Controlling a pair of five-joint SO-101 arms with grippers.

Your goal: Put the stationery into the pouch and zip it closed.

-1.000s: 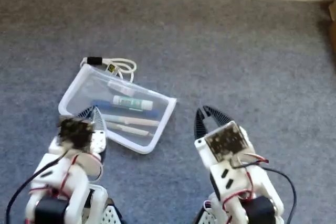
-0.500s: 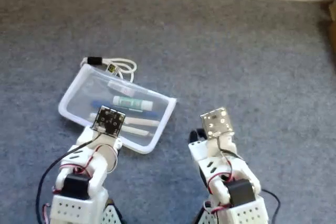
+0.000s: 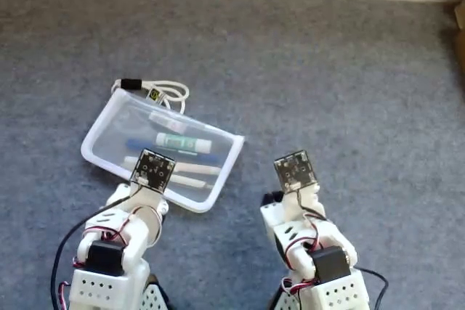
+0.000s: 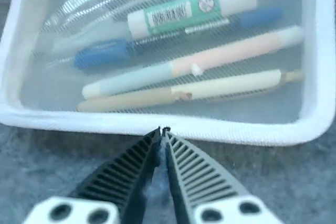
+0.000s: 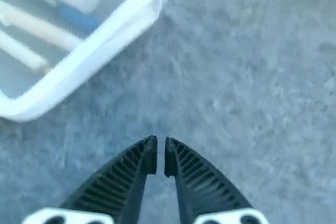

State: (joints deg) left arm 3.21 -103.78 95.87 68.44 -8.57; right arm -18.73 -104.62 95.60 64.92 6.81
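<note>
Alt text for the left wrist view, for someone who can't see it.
A white-edged mesh pouch on grey carpet holds a glue stick, a blue pen and two pale pens. The left gripper, shut and empty, has its tips at the pouch's nearest edge.

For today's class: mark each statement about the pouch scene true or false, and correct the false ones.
1. The glue stick and the blue pen lie inside the mesh pouch. True.
2. The left gripper holds a pen. False: it is shut on nothing, with its tips by the pouch's white rim.
3. The right gripper is over bare carpet, beside the pouch. True.
4. The right gripper is wide open. False: it is shut.
</note>
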